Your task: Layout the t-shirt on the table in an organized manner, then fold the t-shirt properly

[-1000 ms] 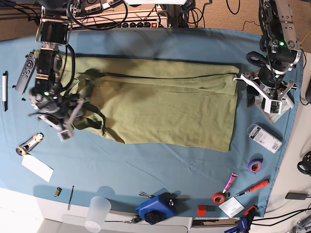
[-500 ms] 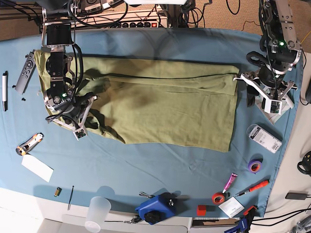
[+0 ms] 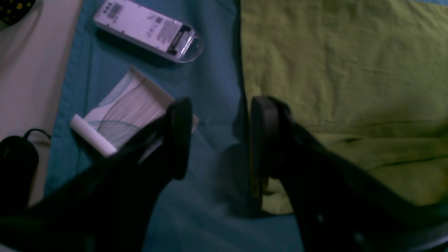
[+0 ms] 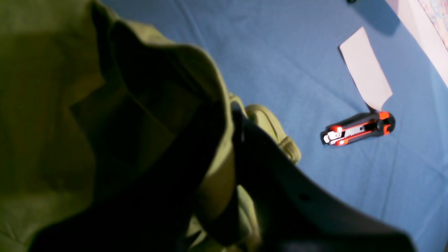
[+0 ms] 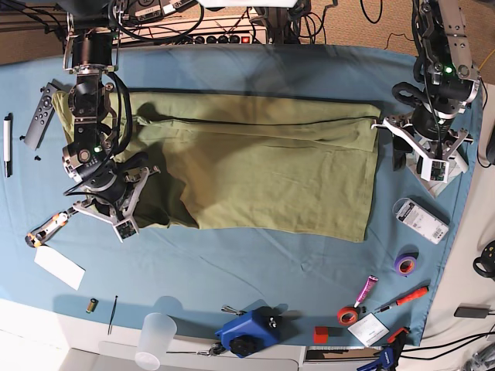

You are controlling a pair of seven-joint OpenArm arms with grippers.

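Note:
The olive-green t-shirt (image 5: pixel 255 170) lies spread across the middle of the teal table (image 5: pixel 232 263), its left end bunched. My right gripper (image 5: pixel 116 205) is at that bunched left end. In the right wrist view the right gripper (image 4: pixel 229 115) is shut with a fold of the t-shirt (image 4: pixel 42 105) pinched between its dark fingers. My left gripper (image 5: pixel 421 147) hovers at the shirt's right edge. The left wrist view shows the left gripper (image 3: pixel 220 140) open, one finger over bare cloth and the other over the t-shirt (image 3: pixel 343 70), holding nothing.
An orange-black utility knife (image 5: pixel 48 228) and a white card (image 5: pixel 59 267) lie just front-left of my right gripper. A remote (image 5: pixel 42 112) and pen (image 5: pixel 8 143) sit at the far left. A clear package (image 5: pixel 420 220), purple tape (image 5: pixel 405 263), blue tool (image 5: pixel 249 331) and cup (image 5: pixel 155 340) line the right and front.
My right gripper has closed on the shirt's left end and drawn it slightly toward the front edge. The left arm has not moved.

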